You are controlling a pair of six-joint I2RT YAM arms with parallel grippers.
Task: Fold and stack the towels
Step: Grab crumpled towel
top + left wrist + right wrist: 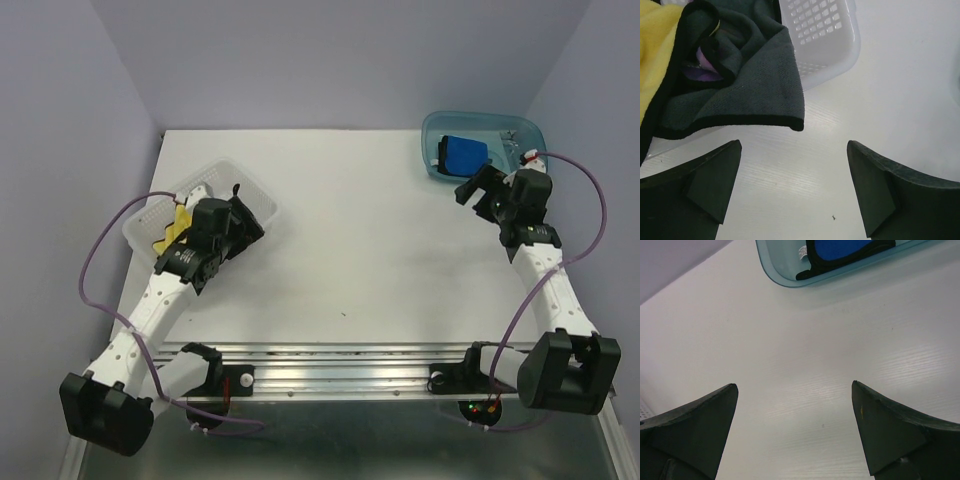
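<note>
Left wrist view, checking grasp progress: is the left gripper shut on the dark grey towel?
No, the left gripper stands open above the table, short of the dark grey towel draped over the white basket.

Four towels are visible, a yellow towel (655, 50), a grey towel (755, 85) and a purple towel (702, 74) in the single white basket (825, 30) at nine o'clock and one blue towel (465, 153) in the single teal tub (500, 128) at one o'clock, alongside two claws, left claw (794, 150) and right claw (794, 390).

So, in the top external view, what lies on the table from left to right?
White perforated plastic basket → white tabletop → translucent teal plastic tub holding a folded blue towel.
</note>
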